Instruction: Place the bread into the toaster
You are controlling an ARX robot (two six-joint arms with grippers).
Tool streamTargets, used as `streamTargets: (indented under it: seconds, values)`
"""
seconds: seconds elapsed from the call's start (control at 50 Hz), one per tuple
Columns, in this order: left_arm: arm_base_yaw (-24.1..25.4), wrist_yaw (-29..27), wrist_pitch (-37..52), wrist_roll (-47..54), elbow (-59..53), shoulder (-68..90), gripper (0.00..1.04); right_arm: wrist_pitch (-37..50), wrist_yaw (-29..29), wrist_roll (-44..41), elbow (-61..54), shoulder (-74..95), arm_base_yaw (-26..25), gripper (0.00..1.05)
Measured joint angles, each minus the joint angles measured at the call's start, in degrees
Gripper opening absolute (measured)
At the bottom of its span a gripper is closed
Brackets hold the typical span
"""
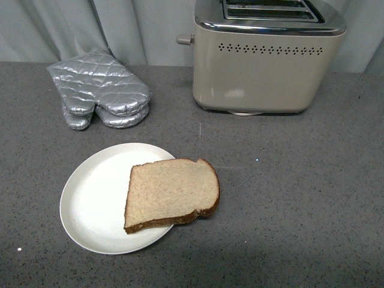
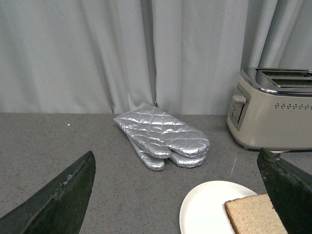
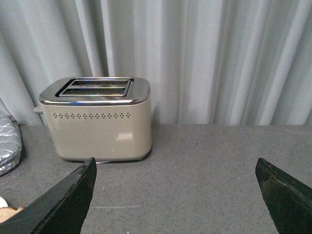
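Note:
A slice of light-brown bread (image 1: 172, 193) with a dark crust lies flat on the right side of a round white plate (image 1: 90, 198), hanging over its rim. The beige toaster (image 1: 264, 66) with a chrome top and two open slots stands at the back right. Neither arm shows in the front view. My left gripper (image 2: 178, 195) is open and held above the counter, with the bread's corner (image 2: 253, 214) and the plate (image 2: 204, 209) just ahead. My right gripper (image 3: 175, 192) is open, empty, and faces the toaster (image 3: 97, 122) from a distance.
A pair of silver quilted oven mitts (image 1: 99, 90) lies at the back left, also seen as mitts (image 2: 163, 136) in the left wrist view. Grey speckled counter (image 1: 300, 198) spreads to the right of the plate. A pale curtain (image 1: 120, 24) hangs behind.

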Motion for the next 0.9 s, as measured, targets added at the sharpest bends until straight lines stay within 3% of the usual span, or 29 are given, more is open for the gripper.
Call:
streamTargets:
  seconds: [0.68,0.78,0.9]
  values:
    - [0.00,0.00,0.00,0.00,0.00,0.00,0.98,0.00,0.00,0.00,0.00,0.00,0.00,0.95]
    - [-3.04,-13.33,-10.23,-10.05,4.63,10.69,0.98,0.00,0.02,0.00,0.00,0.00,0.00,0.95]
    - [-3.61,-12.57,-3.89,-17.64,7.04,25.59,0.98,0.00,0.00,0.00,0.00,-0.04,0.00,0.95]
